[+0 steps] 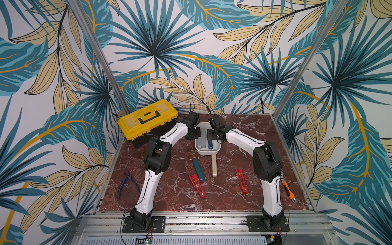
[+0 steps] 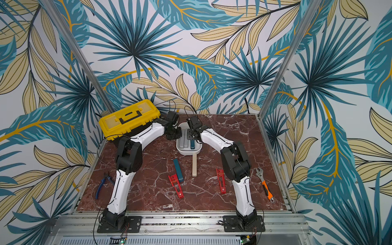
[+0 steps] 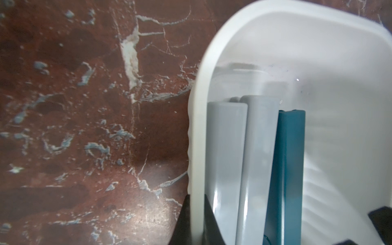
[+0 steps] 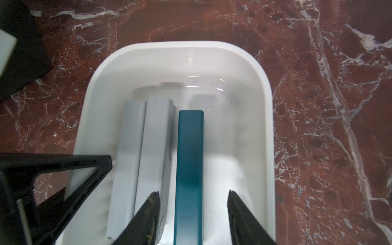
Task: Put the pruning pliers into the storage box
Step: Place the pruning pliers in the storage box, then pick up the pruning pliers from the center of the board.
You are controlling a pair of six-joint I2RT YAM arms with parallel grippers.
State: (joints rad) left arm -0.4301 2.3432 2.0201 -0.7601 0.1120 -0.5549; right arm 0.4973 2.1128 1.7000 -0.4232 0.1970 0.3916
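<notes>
If I lift crookedly, one finger of my right gripper (image 4: 193, 193), jaws apart and clear either side of the teal pliers (image 4: 188, 159), could snag them and drag them out. My left gripper (image 3: 196, 203) pinches the storage box (image 4: 180, 45) wall. The teal pliers lie inside, beside two grey pliers (image 4: 154, 148), long axis 12-to-6 in both top views, parallel to them.

Left gripper (image 3: 196, 197) pinches the wall of the white box (image 3: 199, 118), which sits on a red marble tabletop (image 3: 84, 127). Inside lie two grey bars (image 3: 227, 159) and a teal bar (image 3: 288, 169), side by side.
</notes>
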